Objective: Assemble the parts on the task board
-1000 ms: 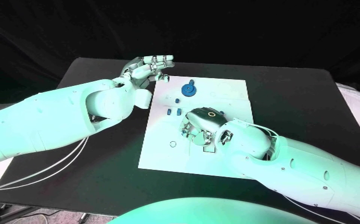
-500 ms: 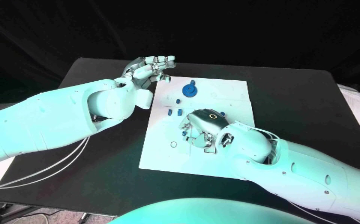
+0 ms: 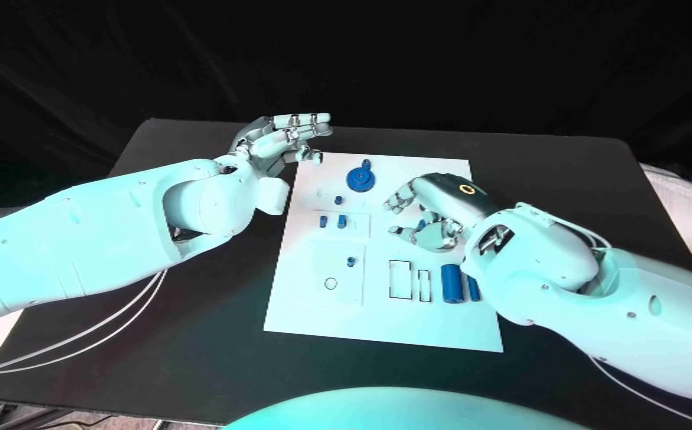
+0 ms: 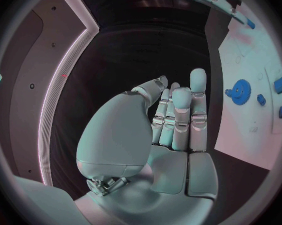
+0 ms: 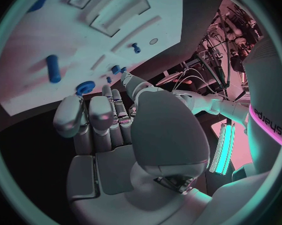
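The white task board (image 3: 325, 305) lies in the middle of the table. On it are a blue gear (image 3: 361, 175) at the far end, small blue pegs (image 3: 333, 219) left of centre, and two blue cylinders (image 3: 459, 284) beside two rectangular recesses (image 3: 400, 278). My right hand (image 3: 433, 215) hovers over the board's right middle with fingers bent down and nothing in them. In the right wrist view my right hand (image 5: 109, 130) is bare, with a cylinder (image 5: 53, 67) and the gear (image 5: 84, 87) beyond it. My left hand (image 3: 289, 135) is raised off the board's far left corner, fingers straight and empty (image 4: 175, 120).
The black table (image 3: 173, 150) surrounds the board on all sides. A small ring mark (image 3: 332, 283) sits on the board's near left part. My left forearm (image 3: 130, 230) lies along the table's left side, and my right forearm (image 3: 591, 290) crosses the near right corner.
My right hand has drawn away from the board's near middle toward the far right, uncovering the recesses and the two blue cylinders. My left hand has barely moved.
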Robot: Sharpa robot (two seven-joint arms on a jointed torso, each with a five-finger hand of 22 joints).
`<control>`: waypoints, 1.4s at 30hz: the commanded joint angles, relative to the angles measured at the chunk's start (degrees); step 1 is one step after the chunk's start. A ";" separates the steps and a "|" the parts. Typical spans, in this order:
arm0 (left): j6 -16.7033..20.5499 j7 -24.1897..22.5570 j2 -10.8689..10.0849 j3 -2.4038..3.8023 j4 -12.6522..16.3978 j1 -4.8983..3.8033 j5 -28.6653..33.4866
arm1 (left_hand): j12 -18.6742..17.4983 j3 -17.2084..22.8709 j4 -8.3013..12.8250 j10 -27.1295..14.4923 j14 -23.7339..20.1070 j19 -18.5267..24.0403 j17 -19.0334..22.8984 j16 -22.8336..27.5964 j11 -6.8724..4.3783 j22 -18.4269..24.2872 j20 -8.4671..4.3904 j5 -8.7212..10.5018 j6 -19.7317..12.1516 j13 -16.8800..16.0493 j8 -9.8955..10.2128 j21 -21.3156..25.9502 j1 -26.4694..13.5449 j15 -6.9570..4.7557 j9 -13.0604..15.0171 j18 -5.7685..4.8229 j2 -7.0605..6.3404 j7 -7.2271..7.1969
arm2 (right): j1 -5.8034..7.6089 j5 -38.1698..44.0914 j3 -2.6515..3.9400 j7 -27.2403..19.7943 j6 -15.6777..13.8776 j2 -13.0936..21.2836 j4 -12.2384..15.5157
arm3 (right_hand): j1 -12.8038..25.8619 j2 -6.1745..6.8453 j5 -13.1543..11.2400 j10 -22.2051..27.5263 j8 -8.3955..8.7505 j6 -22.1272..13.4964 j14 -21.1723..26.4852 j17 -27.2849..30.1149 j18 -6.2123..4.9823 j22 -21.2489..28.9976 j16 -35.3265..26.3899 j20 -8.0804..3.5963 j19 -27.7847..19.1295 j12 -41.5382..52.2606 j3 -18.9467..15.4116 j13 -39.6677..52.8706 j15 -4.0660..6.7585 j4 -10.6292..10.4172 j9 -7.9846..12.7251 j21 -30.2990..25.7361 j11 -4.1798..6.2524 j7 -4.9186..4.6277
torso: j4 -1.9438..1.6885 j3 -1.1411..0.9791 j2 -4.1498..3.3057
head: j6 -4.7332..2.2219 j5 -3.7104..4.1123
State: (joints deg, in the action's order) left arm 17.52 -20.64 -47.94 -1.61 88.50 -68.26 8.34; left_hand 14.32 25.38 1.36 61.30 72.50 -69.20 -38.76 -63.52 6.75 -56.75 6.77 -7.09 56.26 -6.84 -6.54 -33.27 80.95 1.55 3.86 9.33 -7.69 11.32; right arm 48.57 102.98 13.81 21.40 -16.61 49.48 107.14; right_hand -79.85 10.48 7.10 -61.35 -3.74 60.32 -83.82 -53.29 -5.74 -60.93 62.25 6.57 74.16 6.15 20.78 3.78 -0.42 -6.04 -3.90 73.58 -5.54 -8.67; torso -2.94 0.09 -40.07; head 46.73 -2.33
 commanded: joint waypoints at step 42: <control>-0.49 -0.48 0.14 -0.14 -0.07 0.30 -1.03 | 0.78 -0.33 0.12 -0.41 -0.25 0.12 -0.10 -0.49 -0.01 0.08 0.32 -0.39 -0.25 -0.15 -0.56 0.28 -0.26 0.02 0.12 1.06 0.08 -0.07 | 2.61 -0.63 -1.76 0.16 9.72 1.73 -5.36 | -3.69 -4.64 -0.82 -2.53 -0.49 2.50 -0.65 -0.27 -0.16 -1.18 0.92 -0.62 1.02 2.48 -3.04 -0.19 0.79 -2.19 -0.25 0.56 1.08 1.48 | 0.36 0.06 0.11 | -0.74 1.08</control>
State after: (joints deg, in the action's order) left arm 17.64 -20.73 -47.90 -1.79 88.38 -67.96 7.66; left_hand 14.97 25.39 1.36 61.31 72.50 -69.20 -38.82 -63.76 6.75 -56.76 6.77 -7.09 56.26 -6.91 -6.76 -33.28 80.96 1.54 3.92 9.33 -7.69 11.32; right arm 51.36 101.51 12.22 21.61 -6.66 51.42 101.92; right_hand -83.63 6.42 6.52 -63.65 -3.98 62.55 -83.91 -53.49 -5.73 -62.08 63.00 5.94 74.80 8.38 17.54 3.63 -0.07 -8.23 -4.06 73.80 -4.53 -7.21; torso -2.65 0.17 -39.99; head 45.93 -1.18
